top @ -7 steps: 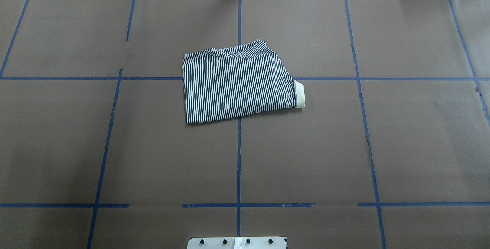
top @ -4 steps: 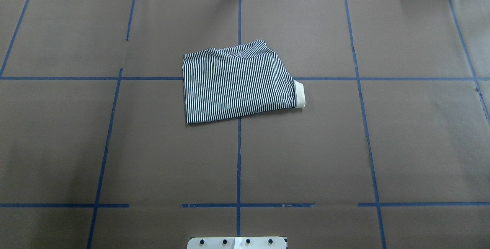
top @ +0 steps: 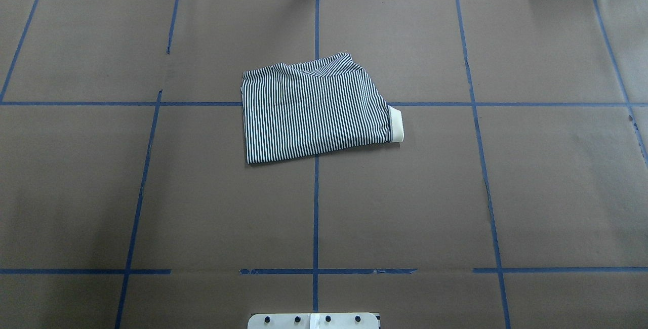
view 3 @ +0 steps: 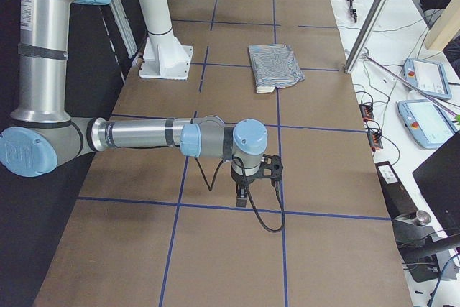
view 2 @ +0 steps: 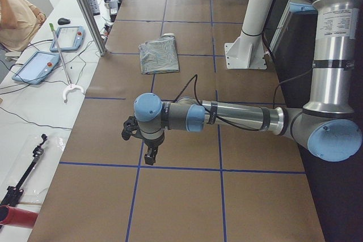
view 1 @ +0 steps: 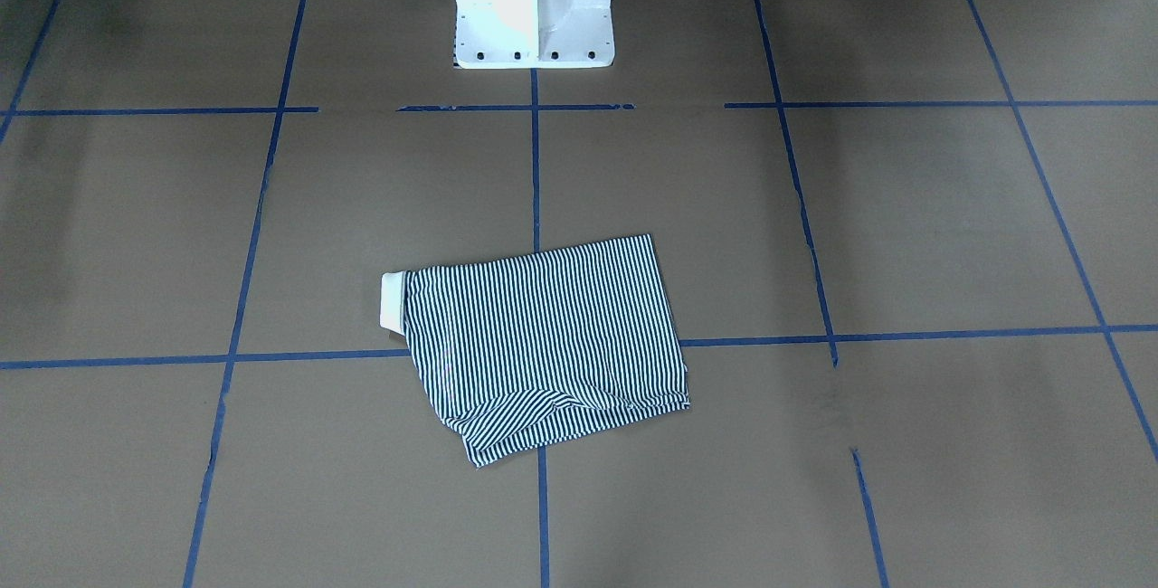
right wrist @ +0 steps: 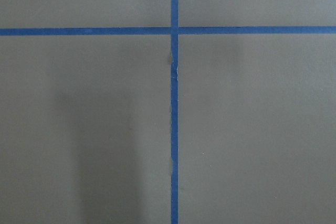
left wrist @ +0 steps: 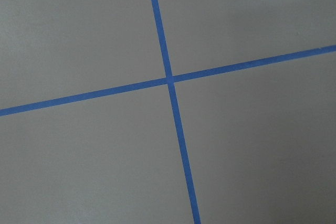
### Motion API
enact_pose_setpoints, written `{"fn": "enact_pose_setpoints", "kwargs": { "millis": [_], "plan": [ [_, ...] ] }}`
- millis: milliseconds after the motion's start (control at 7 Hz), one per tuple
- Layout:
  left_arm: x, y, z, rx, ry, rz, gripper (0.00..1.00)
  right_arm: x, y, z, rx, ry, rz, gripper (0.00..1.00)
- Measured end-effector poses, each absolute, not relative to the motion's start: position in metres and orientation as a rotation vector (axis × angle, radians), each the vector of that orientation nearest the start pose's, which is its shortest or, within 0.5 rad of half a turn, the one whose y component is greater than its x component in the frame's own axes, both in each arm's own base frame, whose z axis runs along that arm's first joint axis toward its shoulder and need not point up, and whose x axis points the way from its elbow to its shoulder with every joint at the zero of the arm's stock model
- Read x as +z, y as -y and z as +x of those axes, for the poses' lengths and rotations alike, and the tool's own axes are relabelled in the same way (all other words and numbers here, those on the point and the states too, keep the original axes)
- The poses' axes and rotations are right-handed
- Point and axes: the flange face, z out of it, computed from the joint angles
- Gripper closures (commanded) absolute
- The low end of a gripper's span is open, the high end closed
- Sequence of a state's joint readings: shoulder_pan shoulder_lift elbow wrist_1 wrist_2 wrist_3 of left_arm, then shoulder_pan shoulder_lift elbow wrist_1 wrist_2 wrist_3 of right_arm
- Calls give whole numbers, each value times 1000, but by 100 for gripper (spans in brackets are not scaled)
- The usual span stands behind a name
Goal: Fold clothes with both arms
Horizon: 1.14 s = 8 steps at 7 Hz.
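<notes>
The shirt (top: 316, 109) looks folded into a small flat pack, so I think the job is almost done; the step now is likely just to park both arms and leave the pack alone. To do that well, the arms should keep high and far from the cloth, so no cable or finger snags it; if one more fold is wanted, the loose bumpy edge at 12 o'clock in the overhead view is the part to smooth, with one gripper at each corner.

The shirt lies on the table (top: 531, 192) near its middle; its cream collar (top: 397, 125) pokes out at 3 o'clock in the overhead view.

The left gripper (view 2: 139, 143) hangs over bare table, well apart from the shirt, which sits at about 12 o'clock from it in the left side view; the right gripper (view 3: 255, 177) is also well apart, with the shirt at about 1 o'clock in the right side view. Neither holds anything I can see; I cannot tell how far their jaws are open.
</notes>
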<state>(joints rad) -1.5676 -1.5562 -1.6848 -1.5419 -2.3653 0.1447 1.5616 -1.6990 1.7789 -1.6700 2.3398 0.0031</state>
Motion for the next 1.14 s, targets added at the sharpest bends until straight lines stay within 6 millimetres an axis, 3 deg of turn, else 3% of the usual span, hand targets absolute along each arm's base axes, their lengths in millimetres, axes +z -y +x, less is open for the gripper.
{"fn": "enact_pose_setpoints", "kwargs": {
  "millis": [1143],
  "plan": [
    [608,487,-59,171,-794,128,0,630,436,59,-7,770,4,0]
  ]
}}
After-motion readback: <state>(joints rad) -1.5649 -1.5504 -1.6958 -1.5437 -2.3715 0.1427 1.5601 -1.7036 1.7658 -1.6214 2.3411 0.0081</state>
